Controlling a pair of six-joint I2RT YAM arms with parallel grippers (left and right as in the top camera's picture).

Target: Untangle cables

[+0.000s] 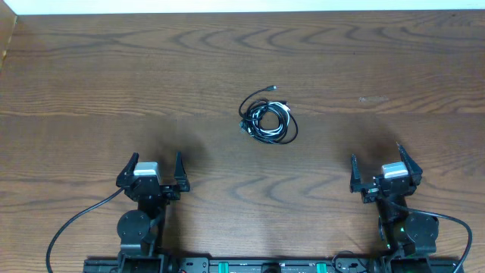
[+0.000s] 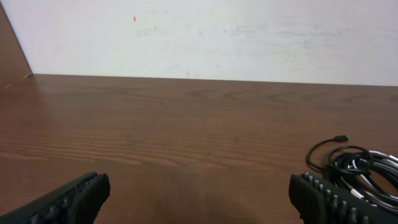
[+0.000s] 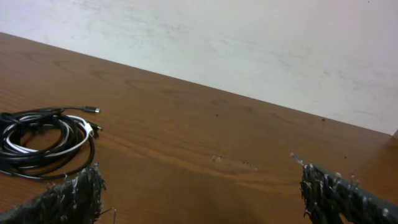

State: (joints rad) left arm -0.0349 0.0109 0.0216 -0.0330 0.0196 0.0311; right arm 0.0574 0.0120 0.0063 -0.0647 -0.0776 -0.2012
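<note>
The cables lie in one small coiled bundle of black and white cords on the wooden table, near its middle, with a black plug end sticking out at the top. The bundle shows at the right edge of the left wrist view and at the left of the right wrist view. My left gripper is open and empty, near the front left, well short of the bundle. My right gripper is open and empty, near the front right. Both wrist views show wide-spread fingers with bare table between them.
The wooden table ends at a pale wall along the far edge. Thick black cables run from the arm bases at the front. A small pale scuff marks the wood at the right.
</note>
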